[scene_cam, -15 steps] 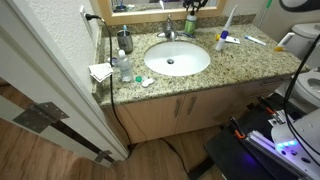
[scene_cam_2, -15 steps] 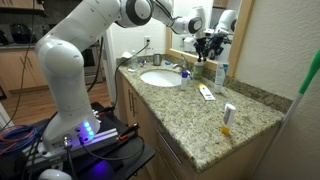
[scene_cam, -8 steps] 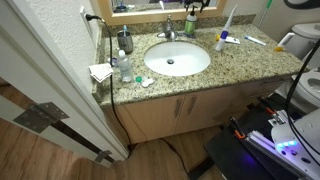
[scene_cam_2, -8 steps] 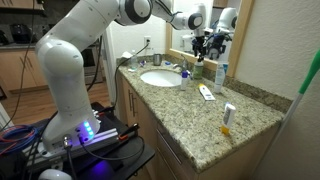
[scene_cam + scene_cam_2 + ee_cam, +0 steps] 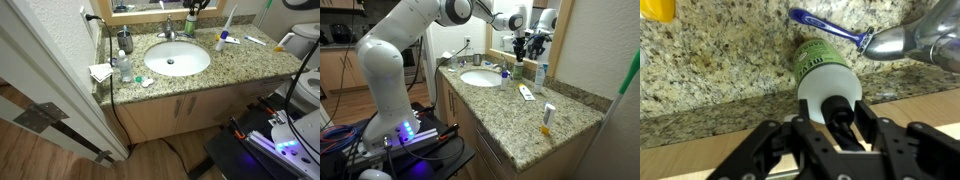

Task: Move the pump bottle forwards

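we are at the start of the job. the bottle [image 5: 824,70] has not moved forwards yet. it stands at the back of the counter [image 5: 230,65], close to the wall, at about 1 o'clock from the sink [image 5: 147,60] and just beside the faucet [image 5: 168,32].

the gripper [image 5: 835,125] hangs right over the bottle. in the wrist view we look down on the black pump head, and the two fingers [image 5: 790,135] stand one on each side of it, at 9 o'clock and 3 o'clock. the jaws are open, with the pump head in the gap. they look close to it, but we cannot tell if they touch it. we do not think they are holding it yet.

a blue razor [image 5: 830,27] lies on the counter at 12 o'clock from the bottle in that view, very near it.

so what is done: we think the reach is over, because the gripper is lined up with the bottle. what is left: close the jaws on the bottle, then bring it forwards toward the front edge of the counter, set it down standing up, and let go. the bottle is tall and thin, so we think it could tip if it is pushed from the top.
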